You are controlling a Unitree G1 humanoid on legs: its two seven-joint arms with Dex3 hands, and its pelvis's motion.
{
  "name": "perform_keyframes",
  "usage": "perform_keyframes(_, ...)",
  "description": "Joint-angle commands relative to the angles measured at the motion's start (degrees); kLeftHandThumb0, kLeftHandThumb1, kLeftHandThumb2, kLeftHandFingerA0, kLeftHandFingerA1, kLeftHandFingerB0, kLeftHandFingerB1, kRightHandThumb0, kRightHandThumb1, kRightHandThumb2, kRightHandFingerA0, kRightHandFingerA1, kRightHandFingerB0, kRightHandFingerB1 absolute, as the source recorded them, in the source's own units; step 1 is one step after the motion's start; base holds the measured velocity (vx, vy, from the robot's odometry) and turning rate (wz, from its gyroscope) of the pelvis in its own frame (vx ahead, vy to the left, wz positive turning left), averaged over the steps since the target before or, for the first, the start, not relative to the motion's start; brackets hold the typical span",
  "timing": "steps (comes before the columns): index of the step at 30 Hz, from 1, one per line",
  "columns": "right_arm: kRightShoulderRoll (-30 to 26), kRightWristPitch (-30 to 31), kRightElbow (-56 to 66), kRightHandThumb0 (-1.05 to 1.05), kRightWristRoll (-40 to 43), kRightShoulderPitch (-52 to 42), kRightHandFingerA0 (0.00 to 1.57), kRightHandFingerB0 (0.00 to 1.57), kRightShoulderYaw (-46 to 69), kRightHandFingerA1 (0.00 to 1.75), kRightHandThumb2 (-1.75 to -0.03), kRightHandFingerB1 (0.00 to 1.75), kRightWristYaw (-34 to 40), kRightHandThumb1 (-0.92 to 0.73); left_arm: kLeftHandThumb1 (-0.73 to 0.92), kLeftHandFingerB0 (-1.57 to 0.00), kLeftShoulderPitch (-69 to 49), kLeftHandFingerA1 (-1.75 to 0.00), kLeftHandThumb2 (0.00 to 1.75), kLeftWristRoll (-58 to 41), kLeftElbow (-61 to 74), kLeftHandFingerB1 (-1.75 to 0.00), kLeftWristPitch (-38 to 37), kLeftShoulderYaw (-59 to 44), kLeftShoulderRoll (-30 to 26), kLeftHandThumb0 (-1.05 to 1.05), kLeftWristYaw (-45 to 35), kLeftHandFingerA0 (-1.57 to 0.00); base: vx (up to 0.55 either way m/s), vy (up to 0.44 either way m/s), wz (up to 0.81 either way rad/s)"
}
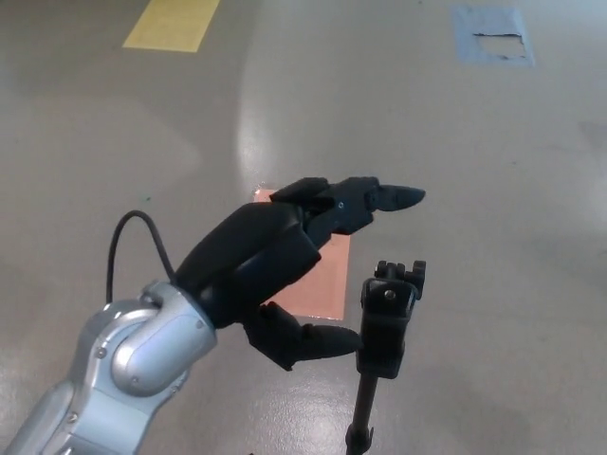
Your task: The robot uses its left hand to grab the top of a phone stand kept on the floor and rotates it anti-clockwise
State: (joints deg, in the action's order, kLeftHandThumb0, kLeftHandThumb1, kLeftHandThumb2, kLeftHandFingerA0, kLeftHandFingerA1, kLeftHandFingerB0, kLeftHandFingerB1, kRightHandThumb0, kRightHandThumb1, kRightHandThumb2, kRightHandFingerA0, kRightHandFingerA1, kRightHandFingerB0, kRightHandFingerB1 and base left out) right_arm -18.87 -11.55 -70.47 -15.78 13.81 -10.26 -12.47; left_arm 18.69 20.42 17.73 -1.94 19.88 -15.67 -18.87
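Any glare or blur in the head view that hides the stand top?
Head view: a pale sheen runs down the grey floor, but not over the phone stand, whose top reads sharp; the open left hand is sharp too, its dark surfaces showing little detail.

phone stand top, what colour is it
Black, with a small round metallic fitting on its face; the phone stand shows clearly in the head view, the only one.
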Motion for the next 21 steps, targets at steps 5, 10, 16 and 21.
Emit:
perform_keyframes(5,-1.25,0.61,-0.02,-0.32,-0.61,0.72,0.58,0.1,-0.54,0.68,-1.0,0.47,-0.31,-0.55,0.26,0.0,1.08,-0.5,0.84,3.7,-1.21,-0.48,1.47,2.38,0.58,-0.31,-0.28,-0.02,0.0,0.0,0.0)
perform_keyframes(10,-1.36,-0.04,-0.16,-0.32,-0.57,0.71,0.6,0.1,-0.5,0.69,-1.0,0.46,-0.58,-0.55,0.26,0.0,1.14,-0.49,0.85,4.45,-2.8,-0.48,1.19,3.07,0.99,-0.32,-0.03,-0.02,0.0,0.0,0.0)
perform_keyframes(16,-1.38,-0.08,0.09,-0.32,-0.55,0.5,0.59,0.1,-0.46,0.69,-1.0,0.46,-0.96,-0.55,0.26,0.0,1.34,-0.5,0.85,5.03,-4.49,-0.48,0.3,3.62,1.36,-0.31,0.28,-0.03,0.0,0.0,0.0)
perform_keyframes(21,-1.46,0.19,0.18,-0.32,-0.42,0.47,0.58,0.09,-0.38,0.68,-1.01,0.46,-1.88,-0.55,0.28,0.0,1.6,-0.5,0.86,5.37,-7.04,-0.47,-0.54,3.8,2.12,-0.32,1.12,-0.03,0.0,0.0,0.0)
